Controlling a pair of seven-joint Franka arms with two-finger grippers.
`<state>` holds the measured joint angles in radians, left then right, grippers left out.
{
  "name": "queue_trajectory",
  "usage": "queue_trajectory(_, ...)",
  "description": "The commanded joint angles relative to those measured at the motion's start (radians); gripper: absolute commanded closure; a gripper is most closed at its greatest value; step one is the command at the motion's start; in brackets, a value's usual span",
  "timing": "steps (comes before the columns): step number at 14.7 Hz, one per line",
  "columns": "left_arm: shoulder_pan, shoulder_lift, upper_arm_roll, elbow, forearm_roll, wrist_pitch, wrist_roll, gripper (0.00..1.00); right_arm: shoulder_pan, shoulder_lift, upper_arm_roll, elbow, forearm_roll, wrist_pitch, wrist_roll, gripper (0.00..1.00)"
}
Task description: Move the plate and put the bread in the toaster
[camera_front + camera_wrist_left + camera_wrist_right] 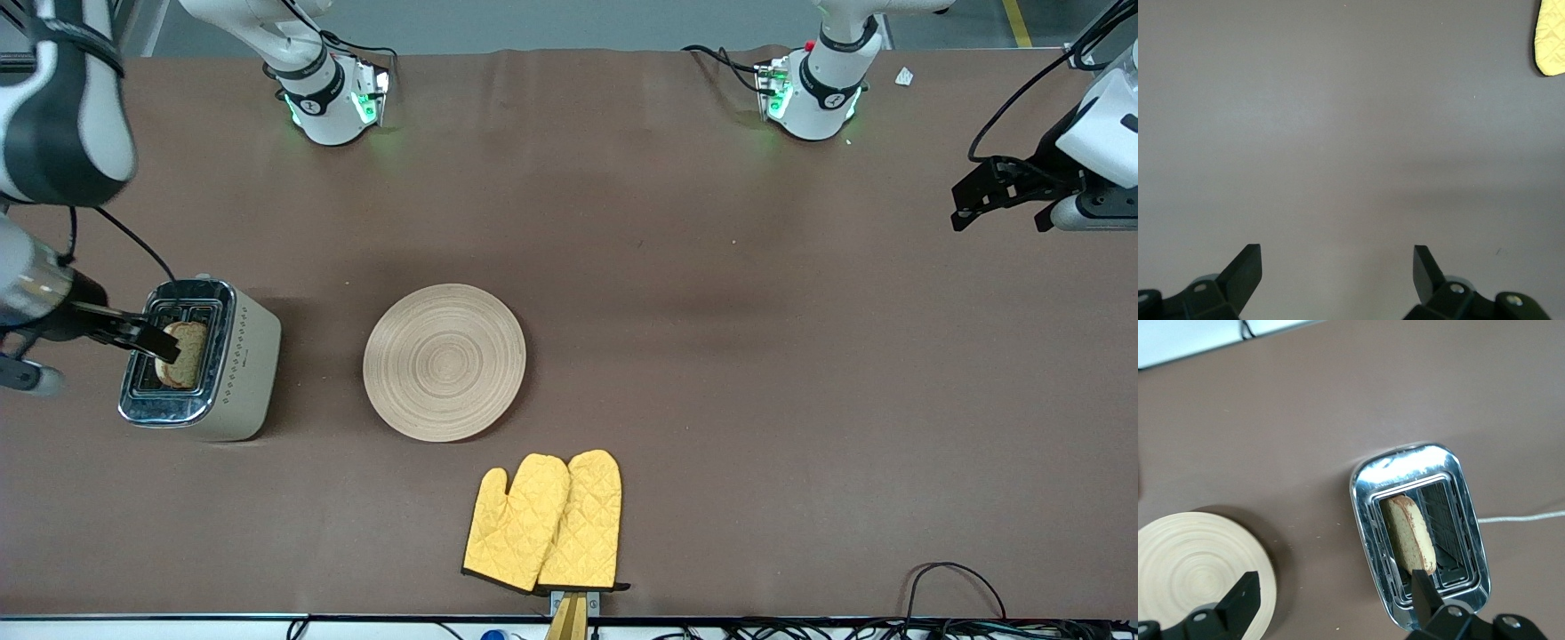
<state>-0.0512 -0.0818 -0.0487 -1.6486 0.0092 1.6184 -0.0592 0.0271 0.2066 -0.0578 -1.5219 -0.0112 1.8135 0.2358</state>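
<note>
Bread — square, crusty, tilted in chrome-topped toaster slot — round ring-grained plate beside.

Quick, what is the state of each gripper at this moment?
Left gripper: open, holding nothing, over bare table.
Right gripper: open, over the toaster, with the bread standing loose in a slot.

White arms with black joint bands, green-lit bases, black cables, 2 black pincers
</note>
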Motion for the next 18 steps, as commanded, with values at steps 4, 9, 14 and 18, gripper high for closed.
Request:
queue_trajectory(4,0.001,0.01,0.004,0.02,-0.006,-0.002,0.013,0.0,-0.03,-0.085,0.009,0.081,0.043,-0.247,-0.136,0.0)
queue_trajectory(9,0.001,0.01,0.004,0.02,-0.006,-0.002,0.013,0.0,-0.029,-0.173,0.015,-0.026,0.001,-0.258,-0.216,0.0)
queue_trajectory(14,0.001,0.01,0.004,0.021,-0.005,-0.002,0.018,0.0,-0.055,-0.171,0.01,-0.027,-0.012,-0.229,-0.308,0.0)
queue_trajectory(18,0.001,0.011,0.004,0.023,-0.005,-0.002,-0.001,0.0,-0.052,-0.168,0.012,-0.023,-0.024,-0.217,-0.308,0.0)
